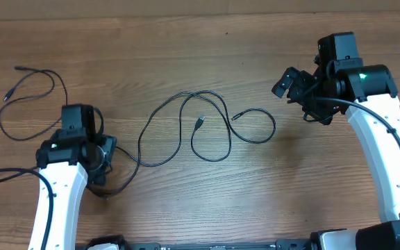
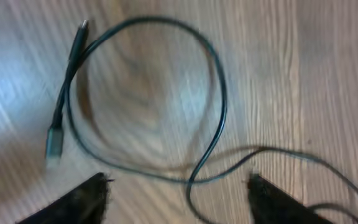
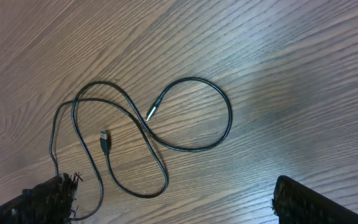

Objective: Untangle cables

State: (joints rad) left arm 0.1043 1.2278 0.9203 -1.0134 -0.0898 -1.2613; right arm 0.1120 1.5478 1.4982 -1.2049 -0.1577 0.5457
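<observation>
Cables, 3, thin and black, on a wooden worktop; untangling judged part done

Item 1: lone cable, far left of the worktop, lying in a loose open curl, well apart from the other 2; counts as separated

Items 2 and 3: tangled pair, centre of the worktop, loops laid over each other and crossing at more than 1 spot. A plug end sits inside the loops, and a silver-tipped end lies just to their right. 2 strands trail away toward the left arm. This pair is not yet parted and is the work remaining

Left fingers: spread apart, holding nothing, low over a stretch of cable that runs between them on the worktop. The view is blurred, so which cable cannot be told

Right fingers: spread wide, empty, held above the worktop to the right of the pair and not touching it

Remaining, as judged: draw 1 cable of the pair clear of the other and lay all 3 apart
</observation>
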